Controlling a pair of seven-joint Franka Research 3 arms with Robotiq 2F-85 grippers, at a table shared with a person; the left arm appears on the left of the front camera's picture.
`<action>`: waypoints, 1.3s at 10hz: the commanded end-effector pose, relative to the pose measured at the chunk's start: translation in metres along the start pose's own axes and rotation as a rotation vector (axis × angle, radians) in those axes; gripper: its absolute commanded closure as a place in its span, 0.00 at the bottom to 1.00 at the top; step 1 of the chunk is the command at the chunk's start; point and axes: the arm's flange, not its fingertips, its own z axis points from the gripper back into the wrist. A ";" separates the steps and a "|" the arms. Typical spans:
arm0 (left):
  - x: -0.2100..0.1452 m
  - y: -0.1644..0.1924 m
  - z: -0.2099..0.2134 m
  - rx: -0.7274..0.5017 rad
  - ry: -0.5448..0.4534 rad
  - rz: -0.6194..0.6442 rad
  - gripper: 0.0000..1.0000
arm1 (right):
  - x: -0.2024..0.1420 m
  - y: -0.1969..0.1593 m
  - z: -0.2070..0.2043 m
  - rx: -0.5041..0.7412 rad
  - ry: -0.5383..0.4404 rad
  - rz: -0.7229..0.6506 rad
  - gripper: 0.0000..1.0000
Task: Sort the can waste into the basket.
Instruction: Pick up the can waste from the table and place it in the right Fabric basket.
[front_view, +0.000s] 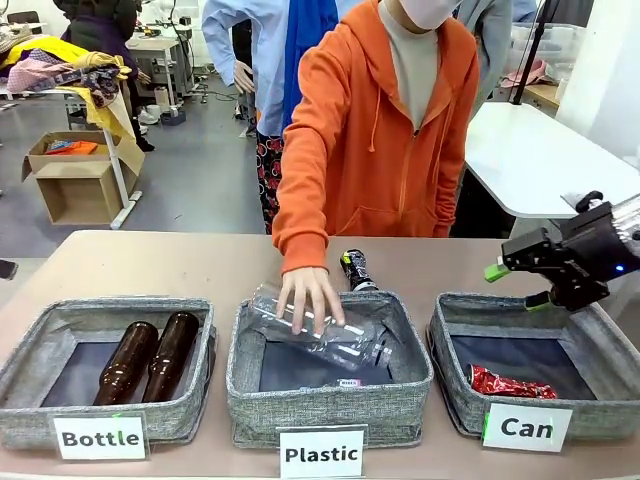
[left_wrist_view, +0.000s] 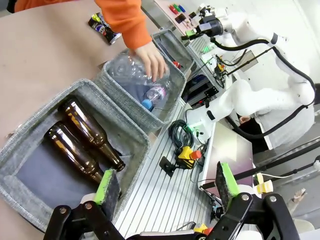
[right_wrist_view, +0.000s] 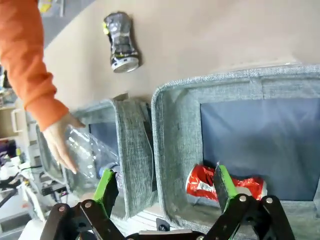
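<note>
Right gripper (front_view: 515, 286), jaws apart and empty, hovers over the grey woven "Can" basket (front_view: 447, 370), whose near wall partly hides the shiny red crushed can (front_view: 510, 383) lying lengthwise along it, while the black crushed can (front_view: 355, 268) lies on the tan table (front_view: 150, 265), well apart.

A smooth grey floor (front_view: 200, 170) runs back from the tan tabletop (front_view: 150, 265) in front. To the left an open cardboard box (front_view: 75, 185) sits on the floor beside a white-legged table (front_view: 118, 175) heaped with bright clothing (front_view: 60, 60). On the right stands a white table (front_view: 545, 160) with rounded corners, a clear plastic bin (front_view: 548, 45) behind it, and a white wall panel (front_view: 605, 70). Soft, even light falls throughout
</note>
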 end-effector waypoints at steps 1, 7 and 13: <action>0.001 -0.004 0.001 -0.002 0.005 0.010 0.00 | 0.012 0.010 -0.006 -0.057 0.006 -0.018 0.00; 0.001 -0.004 0.001 -0.002 0.005 0.010 0.00 | 0.055 0.114 -0.064 -0.233 0.107 0.189 0.00; 0.001 -0.004 0.001 -0.002 0.005 0.010 0.00 | 0.120 0.245 -0.211 -0.633 0.219 0.338 0.00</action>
